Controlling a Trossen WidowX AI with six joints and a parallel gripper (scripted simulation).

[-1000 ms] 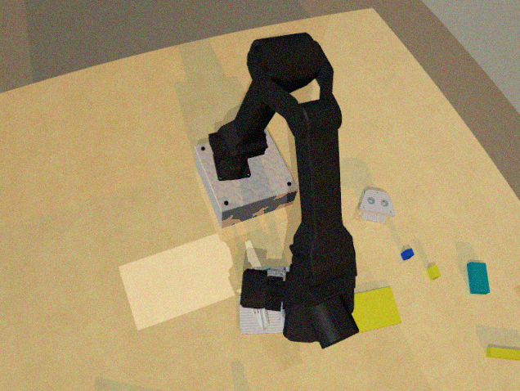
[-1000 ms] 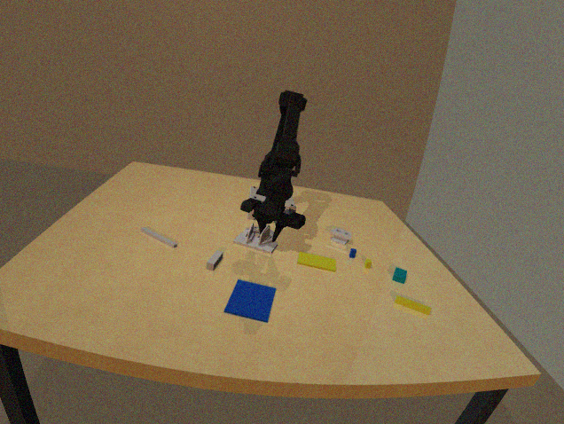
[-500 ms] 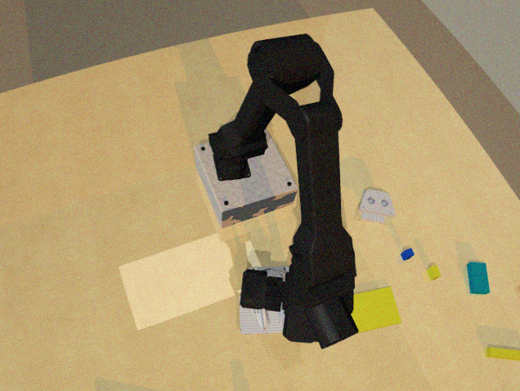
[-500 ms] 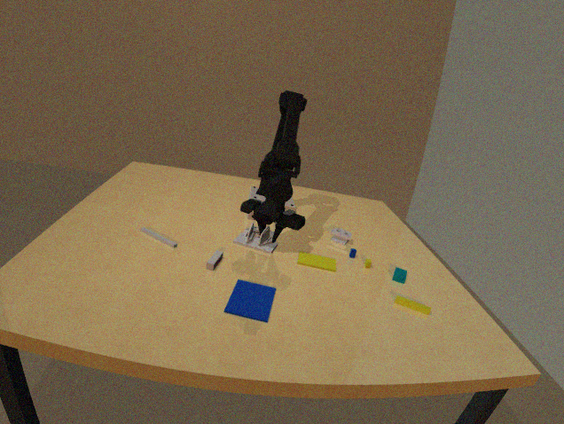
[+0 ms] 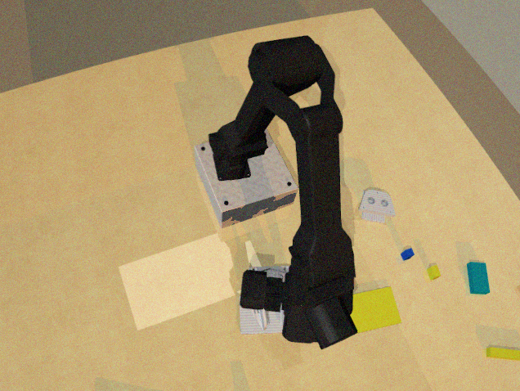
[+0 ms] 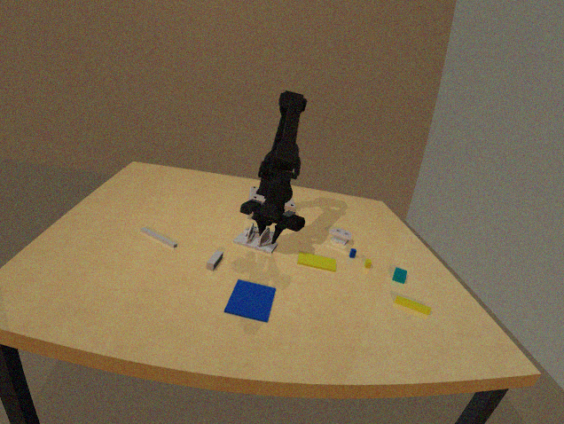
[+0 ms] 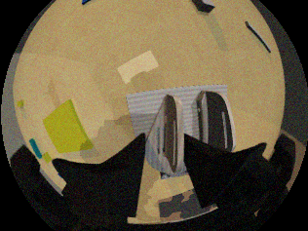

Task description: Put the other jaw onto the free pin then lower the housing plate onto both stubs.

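Observation:
The ribbed light-grey base plate (image 5: 248, 327) (image 6: 254, 247) (image 7: 141, 103) lies on the table under my gripper (image 6: 268, 238) (image 7: 161, 135). The gripper is shut on one pale upright jaw (image 7: 172, 121), with a finger on each side of it. The other jaw (image 6: 249, 233) (image 7: 216, 116) stands on the base plate beside it, with a gap between the two. The arm hides much of both jaws in the top view. Pins and gear teeth cannot be made out. The pale housing plate (image 5: 377, 201) (image 6: 340, 234), with two round marks on top, rests apart on the right.
A yellow slab (image 5: 376, 310) (image 6: 317, 262) (image 7: 67, 127) lies right of the base plate. Beyond it are a blue cube (image 5: 406, 253), a yellow cube (image 5: 433, 271) and a teal block (image 5: 478, 278). A blue square (image 6: 250, 301) and grey bar (image 6: 158, 237) also lie on the table.

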